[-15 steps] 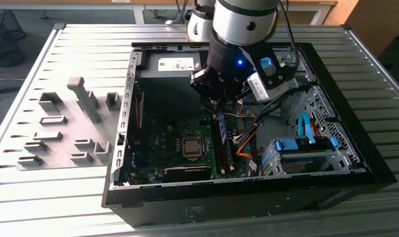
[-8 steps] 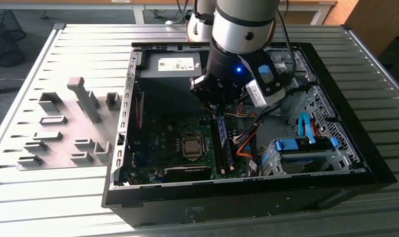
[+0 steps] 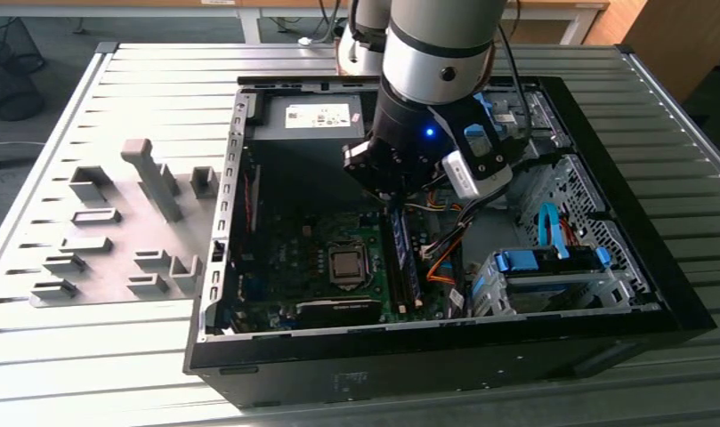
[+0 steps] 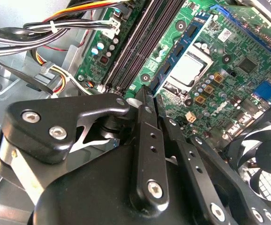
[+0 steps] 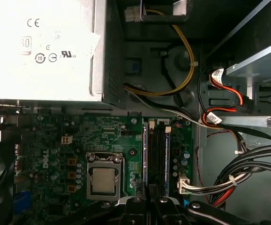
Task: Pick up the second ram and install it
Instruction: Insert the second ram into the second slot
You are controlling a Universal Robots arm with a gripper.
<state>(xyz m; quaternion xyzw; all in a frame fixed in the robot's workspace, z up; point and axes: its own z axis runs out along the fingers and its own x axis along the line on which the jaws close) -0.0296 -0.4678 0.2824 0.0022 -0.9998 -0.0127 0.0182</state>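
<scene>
Black end effector hangs inside the open case, right over the memory slots. Its fingertips are drawn nearly together, and the ram board is pinched between them.

Between the tips lies the ram. It is a long, thin stick that stands on edge in the slot bank and is held in the grasp. In the first wrist view the end effector sits over the slots. Part of the ram runs straight away from it, toward the power supply. Two dark sticks seem to stand side by side there, and which one is the second I cannot tell for sure.

The ram's long axis follows the slots, and the end effector grips it near its middle. Whether the stick is fully seated I cannot judge.

Beside the slots sits the CPU, bare in its socket. In the exterior view the ram reaches from under the end effector toward the case's near wall. Farther off, grey fixture blocks stand on the table.
</scene>
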